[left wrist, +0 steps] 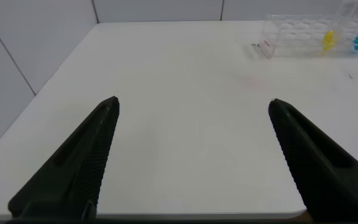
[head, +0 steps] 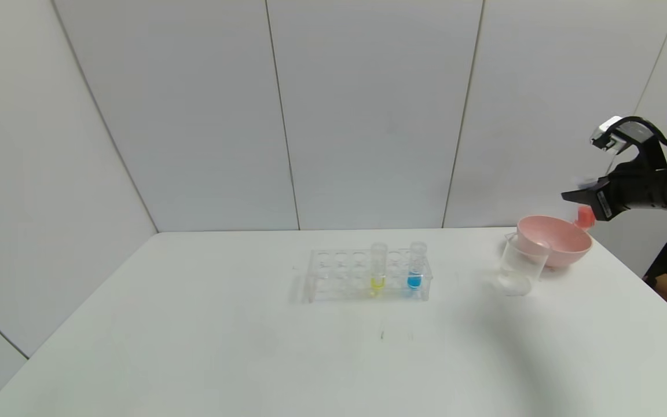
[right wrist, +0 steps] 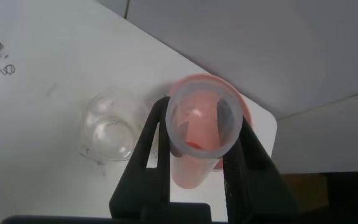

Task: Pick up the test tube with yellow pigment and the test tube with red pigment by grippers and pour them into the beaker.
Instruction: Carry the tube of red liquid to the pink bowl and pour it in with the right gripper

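Now I keep my right tool (head: 582, 202) clamped on the test tube with red pigment (right wrist: 199, 138), holding it above the pink bowl before tipping.

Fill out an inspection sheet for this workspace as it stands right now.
Surface: white table, a few small dark marks near the middle.
Job's things: yellow tube upright in the clear rack; red tube held in the air above the pink bowl; beaker standing in front of the bowl, looks empty.
Clutter: blue tube in the same rack.
Grippers: right gripper shut on the red tube, raised at the table's far right; left gripper open, low over the near left edge of the table.
Cables: black loop on top of the right gripper.
Surroundings: plain grey wall panels.
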### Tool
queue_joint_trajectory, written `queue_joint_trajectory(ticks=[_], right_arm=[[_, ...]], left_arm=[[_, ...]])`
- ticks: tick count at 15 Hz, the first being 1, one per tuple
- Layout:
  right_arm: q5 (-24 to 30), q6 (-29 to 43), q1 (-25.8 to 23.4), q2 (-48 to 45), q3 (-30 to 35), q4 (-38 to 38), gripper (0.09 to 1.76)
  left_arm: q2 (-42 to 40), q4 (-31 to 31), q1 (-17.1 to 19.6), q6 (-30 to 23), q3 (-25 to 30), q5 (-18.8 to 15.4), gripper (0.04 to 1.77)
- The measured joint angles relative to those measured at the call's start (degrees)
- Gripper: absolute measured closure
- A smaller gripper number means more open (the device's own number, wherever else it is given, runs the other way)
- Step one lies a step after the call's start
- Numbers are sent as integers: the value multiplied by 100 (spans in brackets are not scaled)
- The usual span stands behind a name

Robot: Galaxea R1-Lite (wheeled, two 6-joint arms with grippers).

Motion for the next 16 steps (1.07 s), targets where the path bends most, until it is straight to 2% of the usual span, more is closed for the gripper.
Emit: queue_joint_trajectory(ticks=[2,6,9,12,16], right_arm=[[41,-323,-133,245,-396,351,131],[85,-703,-202,590,-1438,1941,131],[597,-1642,-329,817,-2260,3044,131],[780,-2706,-491,1003,-2649,3372,131],[792,-3454,-455,1211,-2892,3424,131]], left_arm=[[0,2,0,0,0,0,9],[0,0,0,0,0,-2,9],[0,0,0,2,0,-2,9],[0,0,0,0,0,-2,9],[0,0,0,0,0,-2,9]])
